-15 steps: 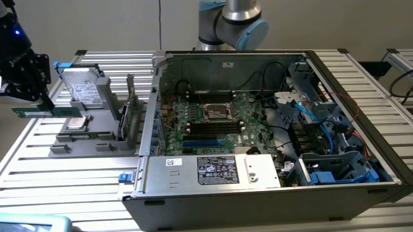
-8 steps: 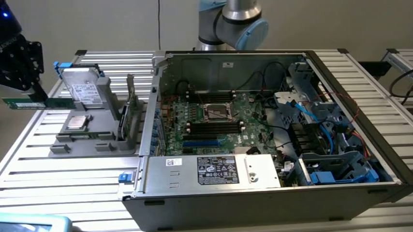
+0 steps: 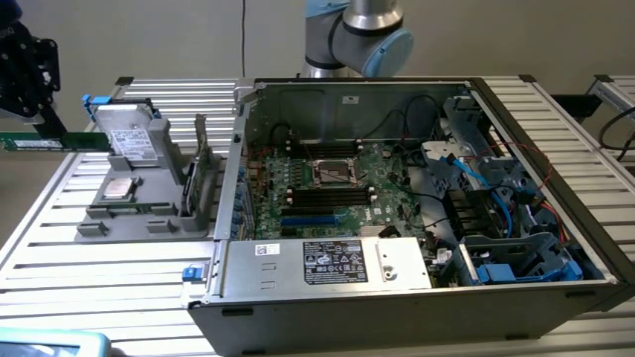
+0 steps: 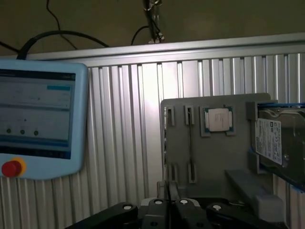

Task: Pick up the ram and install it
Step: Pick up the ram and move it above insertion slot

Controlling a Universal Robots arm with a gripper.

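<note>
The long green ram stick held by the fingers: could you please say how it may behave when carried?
Probably stiff: the long, narrow green circuit-board ram stick juts out level from the black fingers without sagging. Likely light, since it looks thin. Perhaps fragile: its flat board might crack if knocked.

Silver arm point(image 3: 369, 11) with pale blue joint caps, black tool point(image 4: 168, 204) with round silver screws

ram point(image 3: 55, 141) | long narrow green board (pale label near one end) | level, aloft | exterior view's left edge
</note>
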